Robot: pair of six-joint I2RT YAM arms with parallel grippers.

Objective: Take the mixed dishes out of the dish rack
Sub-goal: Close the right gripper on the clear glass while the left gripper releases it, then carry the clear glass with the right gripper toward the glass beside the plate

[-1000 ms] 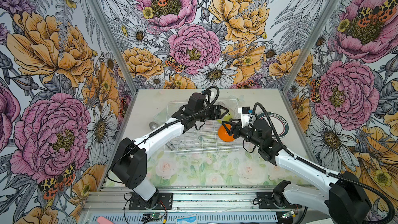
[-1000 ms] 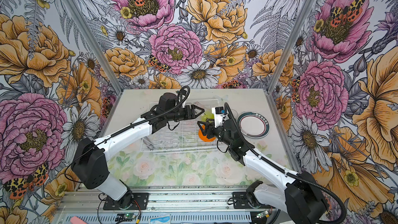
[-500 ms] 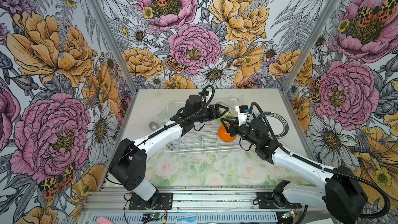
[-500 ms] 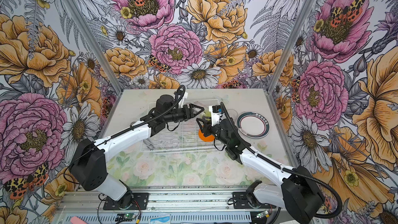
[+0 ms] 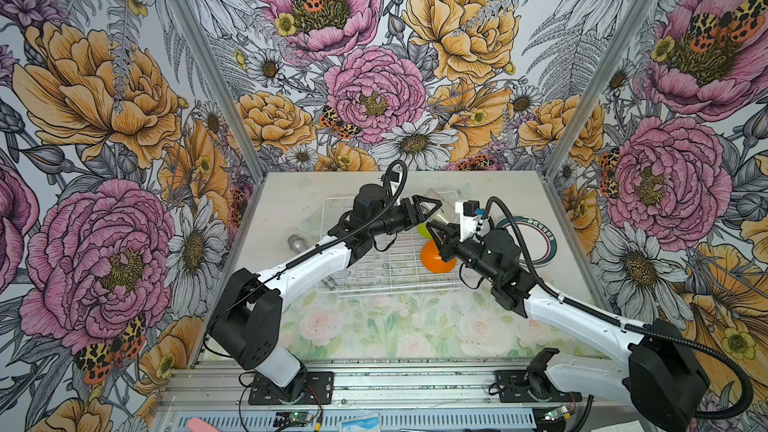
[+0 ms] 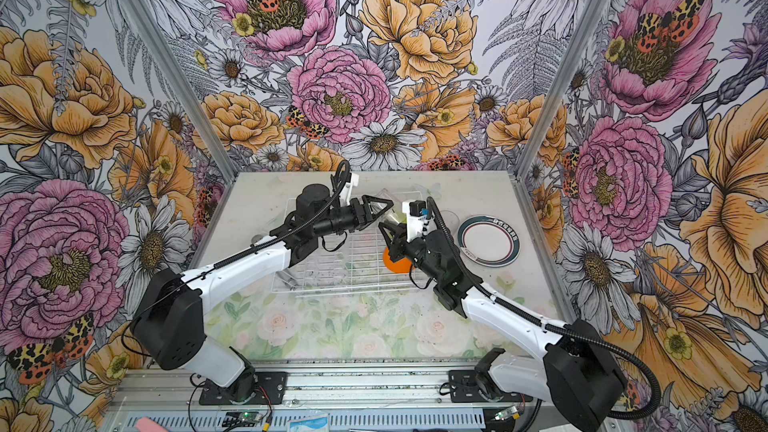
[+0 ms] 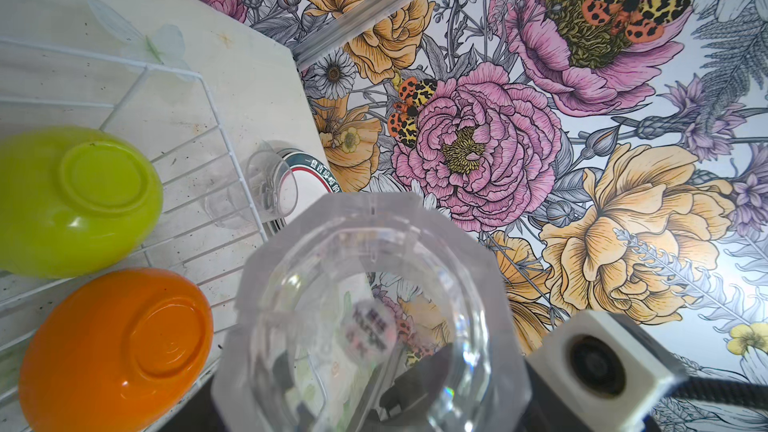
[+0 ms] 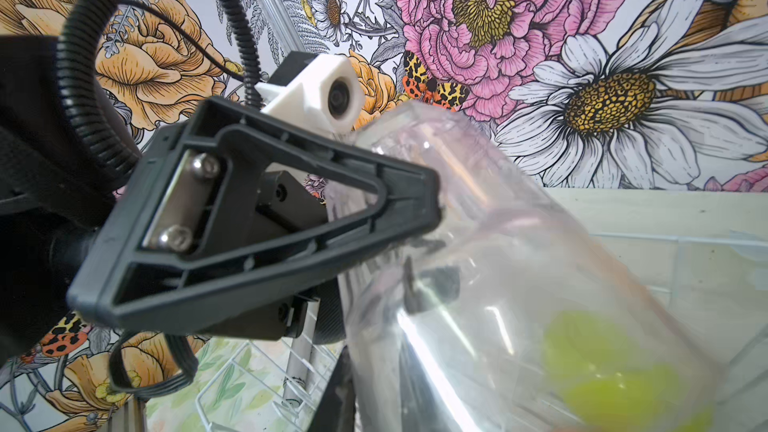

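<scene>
We find room over the front of the table point(image 5: 395, 326) and the bare near rows of the dish rack point(image 5: 395, 274). At its far right the left end effector point(image 5: 436, 206) and right end effector point(image 5: 431, 228) crowd the clear tumbler point(image 7: 365, 305), above the lime-green bowl point(image 7: 75, 201) and orange bowl point(image 5: 432, 259).

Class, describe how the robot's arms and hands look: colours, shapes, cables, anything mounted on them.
The left arm and right arm have white link shells, black joints and base plates on an aluminium rail. Black cable conduit loops along each. The left hand and right hand are black, with triangular open-frame fingers; silver screws show on the left's. A white camera block sits on each wrist.
</scene>
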